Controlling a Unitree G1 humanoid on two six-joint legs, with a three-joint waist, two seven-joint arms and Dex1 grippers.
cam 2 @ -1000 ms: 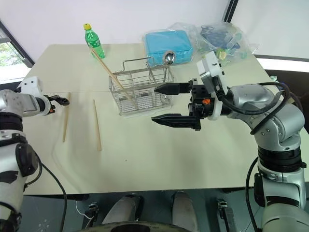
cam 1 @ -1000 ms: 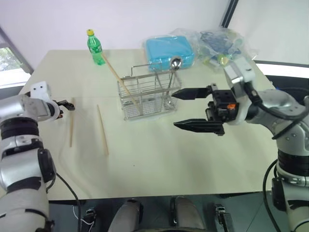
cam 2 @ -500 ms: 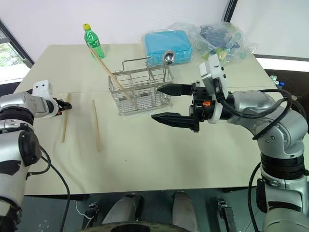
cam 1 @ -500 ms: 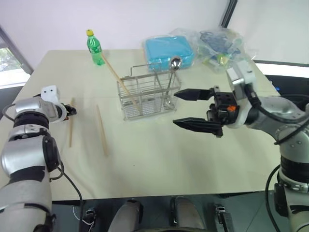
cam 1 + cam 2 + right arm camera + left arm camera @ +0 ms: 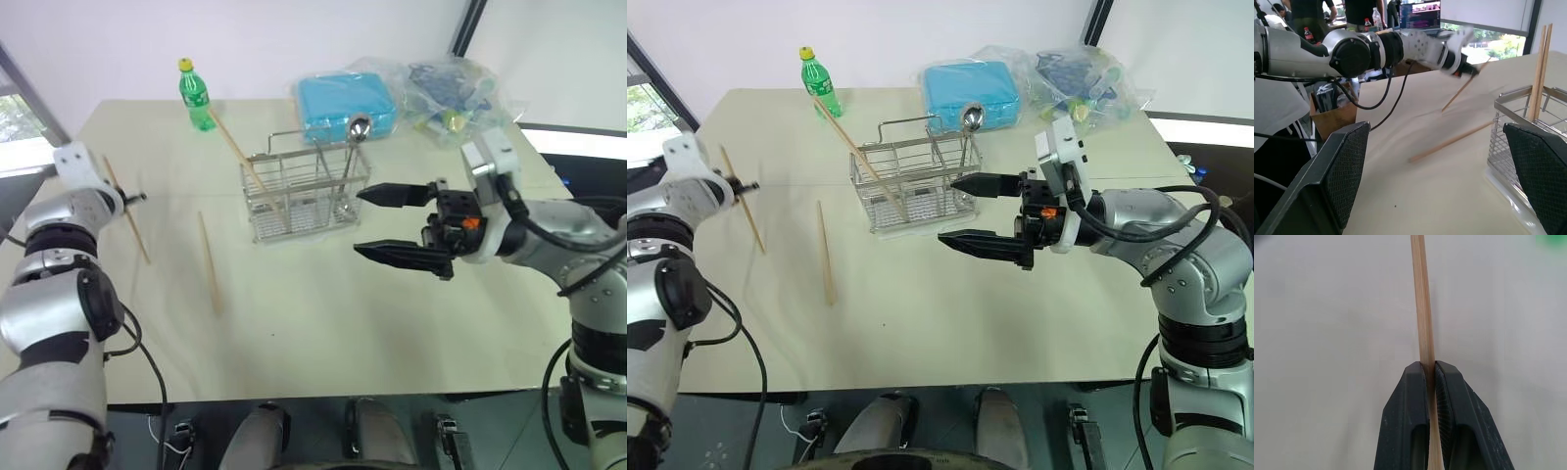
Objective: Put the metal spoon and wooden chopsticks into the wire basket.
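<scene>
My left gripper (image 5: 135, 198) is shut on one of the wooden chopsticks (image 5: 127, 211) and holds it tilted above the table's left side. Its fingers (image 5: 1405, 416) pinch the stick (image 5: 1422, 308) between them. Another chopstick (image 5: 208, 262) lies flat on the table between that hand and the wire basket (image 5: 304, 191). The metal spoon (image 5: 359, 127) stands in the basket's right end, bowl up. Two chopsticks (image 5: 235, 152), close together, lean out of its left end. My right gripper (image 5: 360, 223) hovers open just right of the basket, pointing at it, with nothing between its fingers (image 5: 1347, 171).
A green bottle (image 5: 195, 95) stands at the back left of the table. A blue plastic box (image 5: 345, 98) and a clear bag of items (image 5: 451, 83) lie behind the basket. The table's left edge is close to my left hand.
My left gripper has shut on the chopstick that lay at the left and lifted it off the table, now tilted. The right arm has held still.
</scene>
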